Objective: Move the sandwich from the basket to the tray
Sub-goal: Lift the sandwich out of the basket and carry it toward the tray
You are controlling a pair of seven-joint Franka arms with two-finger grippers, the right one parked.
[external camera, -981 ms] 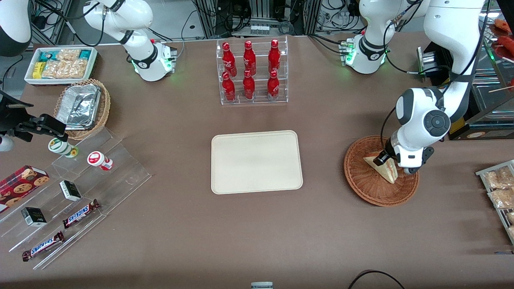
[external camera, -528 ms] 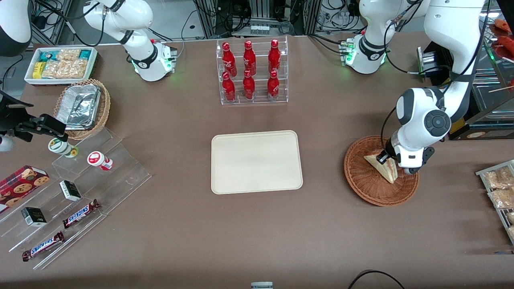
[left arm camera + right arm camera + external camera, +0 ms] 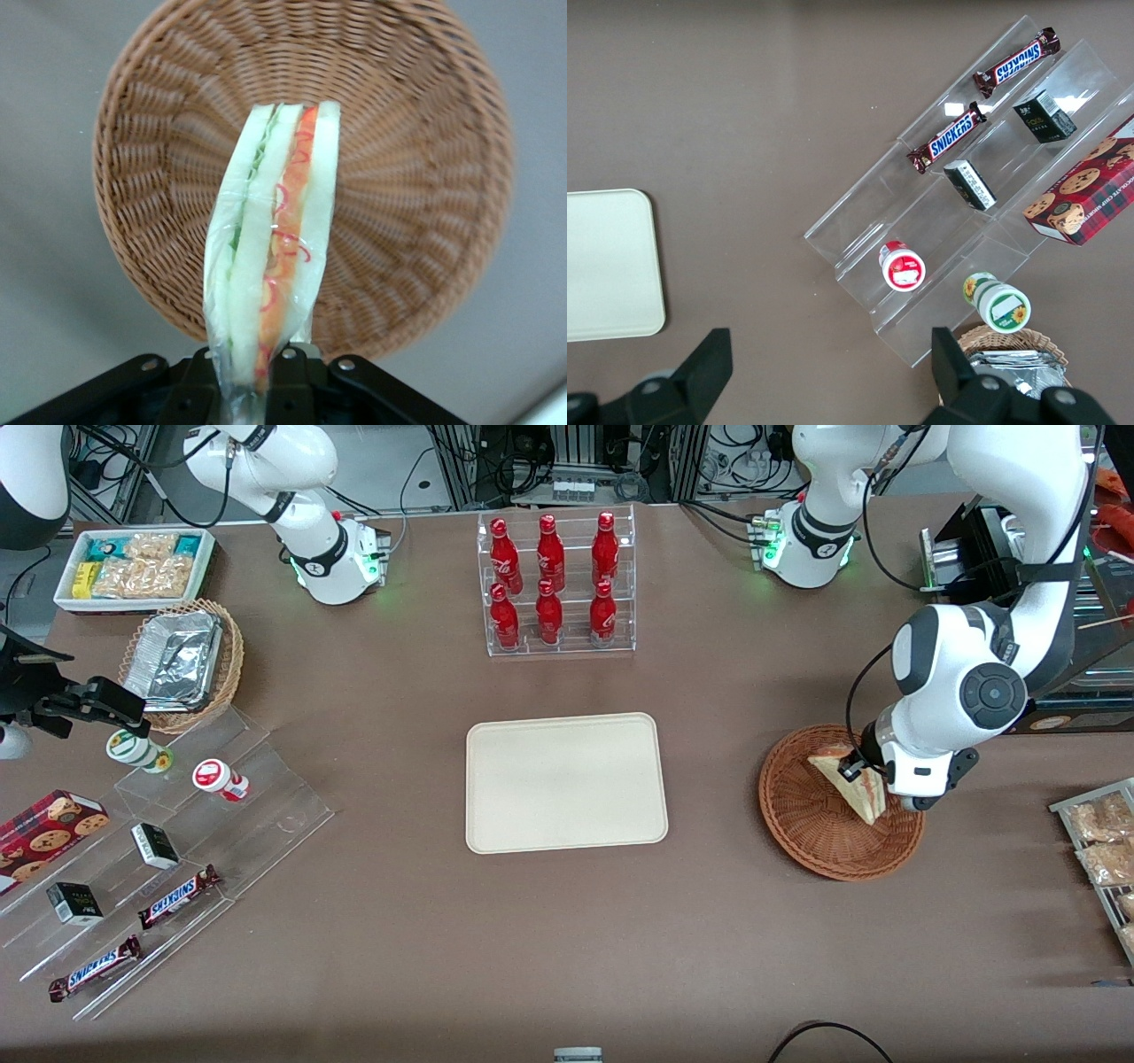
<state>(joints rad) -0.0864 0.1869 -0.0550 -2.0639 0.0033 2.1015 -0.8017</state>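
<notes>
My left gripper is shut on the sandwich, a wrapped wedge of pale bread with red and green filling, and holds it lifted over the reddish-brown wicker basket. In the left wrist view the sandwich stands edge-on between the gripper's black jaws, clear of the basket below it, which holds nothing else. The cream-beige tray lies flat at the table's middle, toward the parked arm's end from the basket, with nothing on it. Its corner also shows in the right wrist view.
A clear rack of red bottles stands farther from the front camera than the tray. A rack of snack packets lies at the working arm's end. Clear stepped shelves with candy bars, a foil-container basket and a white snack tray lie at the parked arm's end.
My left gripper has risen and shifted a little toward the working arm's end, lifting the sandwich up off the basket floor.
</notes>
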